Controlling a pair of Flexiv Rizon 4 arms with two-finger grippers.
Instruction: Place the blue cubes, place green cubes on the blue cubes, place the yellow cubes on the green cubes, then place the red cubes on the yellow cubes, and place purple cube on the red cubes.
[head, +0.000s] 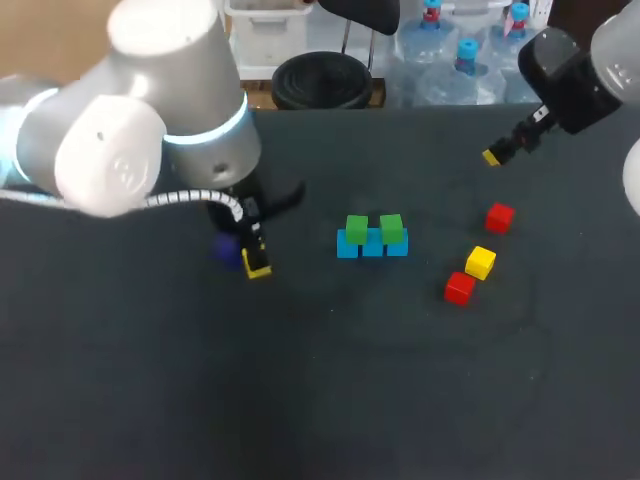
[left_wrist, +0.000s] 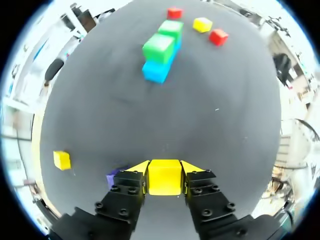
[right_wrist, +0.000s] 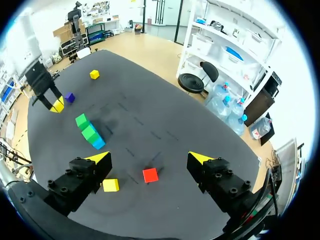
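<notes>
Two green cubes (head: 357, 228) sit on the blue cubes (head: 372, 246) mid-table. Left gripper (head: 256, 264), to their left, is clenched on a yellow cube (left_wrist: 164, 177). It is best lifted clear, then lowered squarely onto the green layer. Right gripper (right_wrist: 150, 158) hangs released, far right.

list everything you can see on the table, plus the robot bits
blue cubes: three, blue, a row at mid-table
green cubes: two, green, on top of the blue row
yellow cubes: three, yellow; one between the red cubes, one apart past the purple cube, one in the left claw
red cubes: two, red, right of the stack
purple cube: one, purple, beside the left claw
table: one, dark grey
left claw: shut on a yellow cube
right claw: open, empty
</notes>
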